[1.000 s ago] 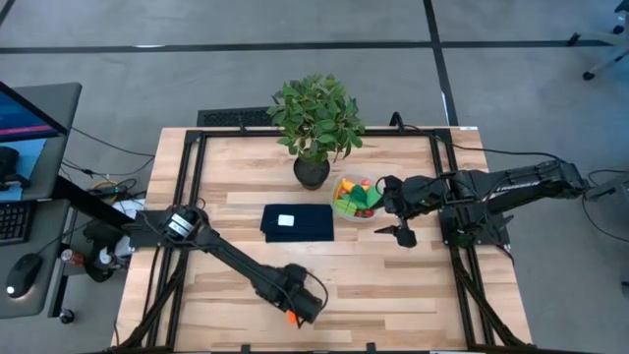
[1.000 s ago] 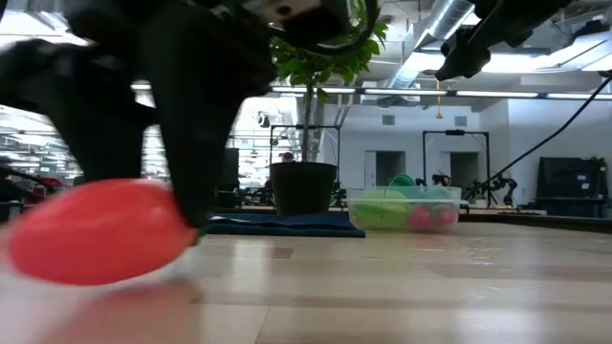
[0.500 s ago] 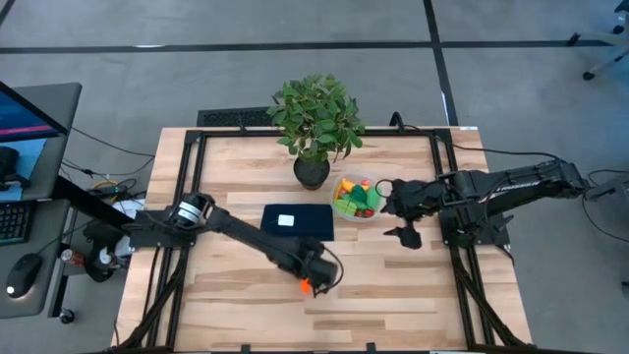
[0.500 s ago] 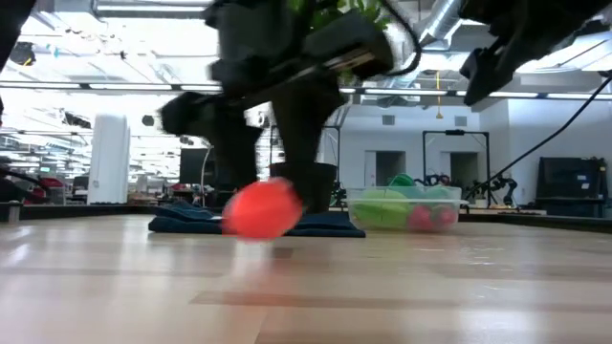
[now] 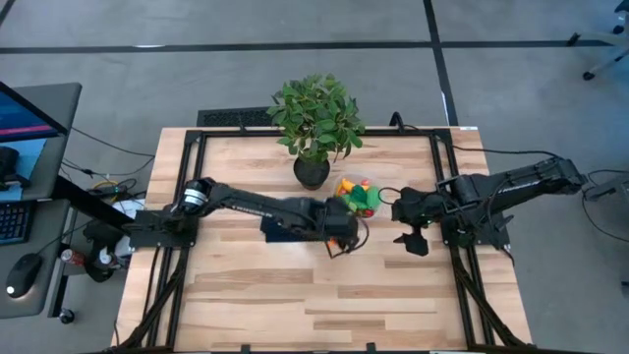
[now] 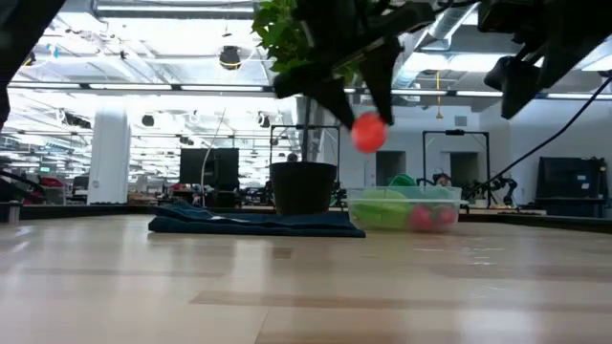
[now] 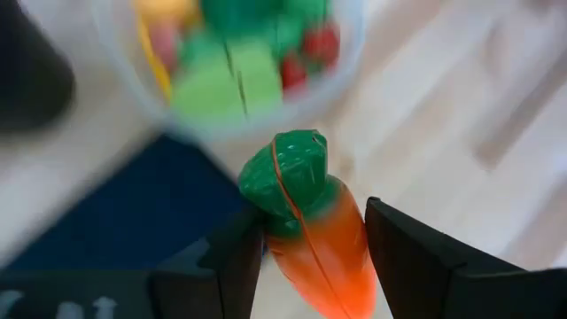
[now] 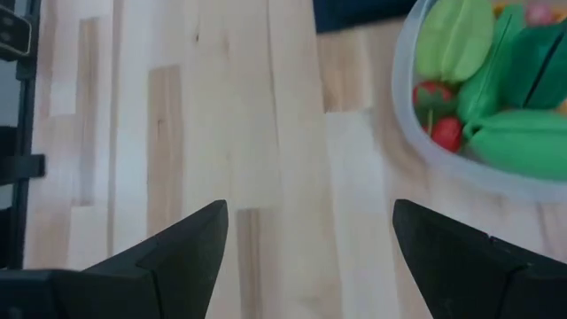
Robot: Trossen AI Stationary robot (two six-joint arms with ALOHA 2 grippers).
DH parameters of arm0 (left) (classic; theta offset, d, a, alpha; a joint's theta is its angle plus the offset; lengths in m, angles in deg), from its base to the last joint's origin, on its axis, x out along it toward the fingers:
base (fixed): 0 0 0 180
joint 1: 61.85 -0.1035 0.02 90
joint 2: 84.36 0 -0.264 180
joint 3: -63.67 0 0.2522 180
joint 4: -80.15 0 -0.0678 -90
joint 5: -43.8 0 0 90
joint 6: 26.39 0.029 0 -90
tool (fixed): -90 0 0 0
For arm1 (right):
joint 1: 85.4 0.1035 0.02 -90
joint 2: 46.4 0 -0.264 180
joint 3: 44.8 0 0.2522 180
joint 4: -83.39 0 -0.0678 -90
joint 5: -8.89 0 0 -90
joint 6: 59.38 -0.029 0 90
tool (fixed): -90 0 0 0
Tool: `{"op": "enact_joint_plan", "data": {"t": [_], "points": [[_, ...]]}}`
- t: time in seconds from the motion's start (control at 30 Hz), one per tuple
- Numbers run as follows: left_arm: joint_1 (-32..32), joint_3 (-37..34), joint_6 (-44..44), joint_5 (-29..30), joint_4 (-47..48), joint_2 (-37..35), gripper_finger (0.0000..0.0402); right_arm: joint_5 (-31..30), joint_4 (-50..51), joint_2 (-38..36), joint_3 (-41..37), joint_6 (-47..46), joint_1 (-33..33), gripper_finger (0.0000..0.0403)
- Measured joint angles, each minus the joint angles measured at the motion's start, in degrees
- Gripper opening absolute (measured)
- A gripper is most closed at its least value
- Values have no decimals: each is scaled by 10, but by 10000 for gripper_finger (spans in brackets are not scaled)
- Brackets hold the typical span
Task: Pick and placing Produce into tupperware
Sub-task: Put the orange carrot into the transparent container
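Observation:
My left gripper [image 5: 346,234] is shut on the orange carrot with a green top [image 7: 312,232], held in the air just short of the tupperware [image 5: 358,197] on its near side. In the low view the carrot [image 6: 369,132] hangs above the level of the tupperware's rim [image 6: 411,194]. The round clear tupperware holds green, yellow and red produce [image 8: 496,106] and stands on the table by its base. My right gripper [image 5: 409,236] is open and empty, to the right of the tupperware; its fingers stand wide apart over bare wood [image 8: 310,248]. My left gripper pinches the carrot's orange body [image 7: 341,248] between its two fingers [image 7: 237,257], just behind the green top [image 7: 288,173]. The carrot lies along the fingers, its green top pointing away from the wrist toward the tupperware. It is lifted clear of the table.
A leafy potted plant [image 5: 316,123] stands just behind and left of the tupperware. A dark blue cloth with a white label [image 5: 291,222] lies left of it, partly under my left arm. The near half of the table [image 5: 324,305] is bare wood.
My left gripper has carried the carrot from near the table's front edge up and toward the far right, to just short of the tupperware, and has stayed shut on it. The carrot is lifted well clear. My right gripper has drawn back a little toward the table's right and near edges.

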Motion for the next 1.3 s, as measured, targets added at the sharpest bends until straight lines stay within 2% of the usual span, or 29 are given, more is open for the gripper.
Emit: {"op": "enact_joint_plan", "data": {"t": [0.27, 0.5, 0.9, 1.13, 1.3], "points": [[-41, 33, 110, 61, -59, 0, 181, 0, 5, 0, 0, -67, 52, 315], [-68, 32, 161, 77, -105, 5, 181, -15, 8, 0, 0, -137, 113, 315], [-103, 7, 221, 77, -176, 5, 181, -95, 17, 0, 0, -234, 206, 315], [-108, 5, 265, 51, -203, 46, 181, -129, 21, 0, 0, -260, 236, 315], [-104, 4, 259, 65, -219, 75, 181, -150, 31, -1, 0, -282, 255, 315]]}}
